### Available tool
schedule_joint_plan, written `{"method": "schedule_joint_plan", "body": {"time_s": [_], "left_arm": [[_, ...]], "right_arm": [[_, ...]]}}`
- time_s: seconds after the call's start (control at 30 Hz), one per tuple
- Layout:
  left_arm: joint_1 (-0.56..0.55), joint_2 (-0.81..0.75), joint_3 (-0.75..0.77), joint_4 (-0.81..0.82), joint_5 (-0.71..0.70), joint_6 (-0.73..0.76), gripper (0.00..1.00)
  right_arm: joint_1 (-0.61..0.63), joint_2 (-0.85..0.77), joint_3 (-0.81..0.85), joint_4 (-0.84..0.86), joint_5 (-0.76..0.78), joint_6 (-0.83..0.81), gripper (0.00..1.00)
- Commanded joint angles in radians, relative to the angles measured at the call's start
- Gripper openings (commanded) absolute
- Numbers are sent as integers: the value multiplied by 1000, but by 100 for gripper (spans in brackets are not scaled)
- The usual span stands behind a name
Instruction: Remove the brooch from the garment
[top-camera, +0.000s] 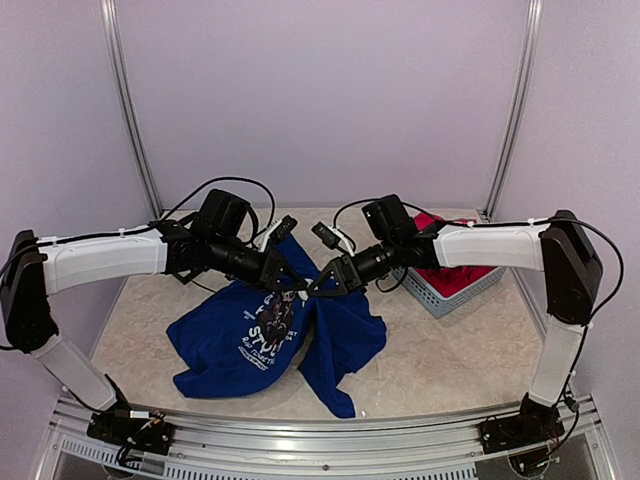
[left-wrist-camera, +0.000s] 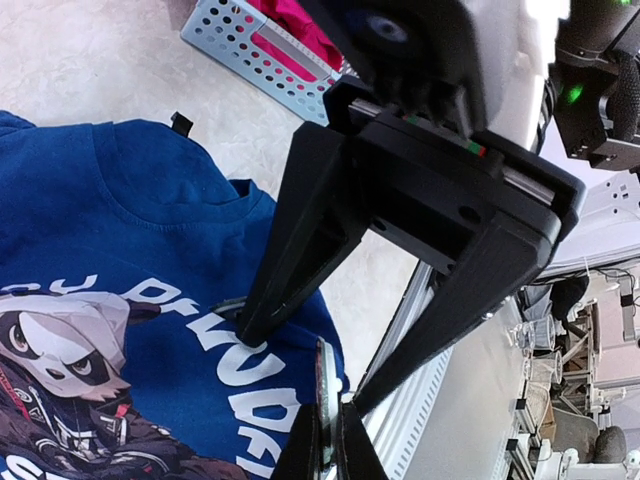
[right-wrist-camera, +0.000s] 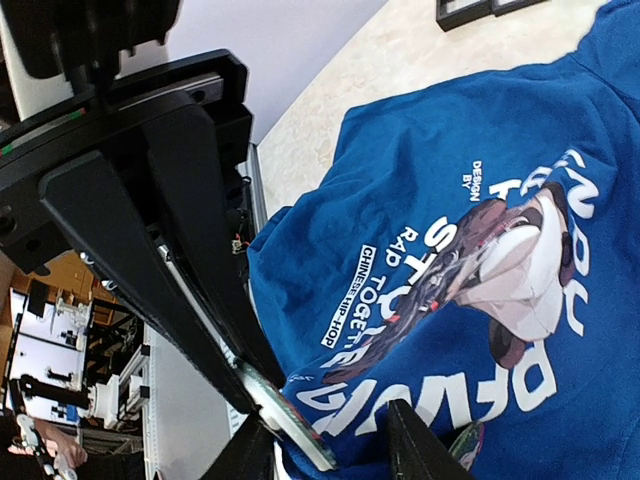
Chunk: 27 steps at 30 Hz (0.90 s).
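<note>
The small round brooch (right-wrist-camera: 466, 444), likely light and stiff, is sitting on the limp royal-blue printed T-shirt (left-wrist-camera: 130, 210) just beside the part-open right hand (left-wrist-camera: 305, 368); its rim is offering the best grip. The left hand (left-wrist-camera: 325, 440) is pinching shut.

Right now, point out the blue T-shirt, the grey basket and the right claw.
blue T-shirt (top-camera: 215, 345), top view, plain fabric left of the print
grey basket (top-camera: 430, 297), top view, its perforated near wall
right claw (top-camera: 318, 285), top view, midway between its open fingertips
</note>
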<state>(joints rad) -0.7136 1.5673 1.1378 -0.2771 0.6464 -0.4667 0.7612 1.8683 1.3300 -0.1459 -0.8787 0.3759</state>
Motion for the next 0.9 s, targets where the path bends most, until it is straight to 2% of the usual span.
{"method": "schedule_joint_plan", "body": {"time_s": [0.0,0.2,0.33,0.4,0.6,0.7,0.87], "left_arm": [[13,-29,-20,48,36,11,0],[26,-32,-32,47,33,13,0],[28,-28,-33,55,37,11,0],[28,-28,-33,61,41,8,0],[29,-26,-28,60,55,10,0],[28,-26,-24,54,55,13,0],[26,-23,-17,54,59,14,0]], "right_arm": [[0,-102,-18,-18,7,-21,52],[-33,-178,-38,-69,-7,-42,70],[-40,-181,-41,-82,7,-52,71],[-40,-158,-44,-76,16,-51,69],[-40,-102,-33,1,8,-11,54],[-40,-77,-16,4,-4,-12,45],[-40,-52,-4,-1,-14,-18,36]]}}
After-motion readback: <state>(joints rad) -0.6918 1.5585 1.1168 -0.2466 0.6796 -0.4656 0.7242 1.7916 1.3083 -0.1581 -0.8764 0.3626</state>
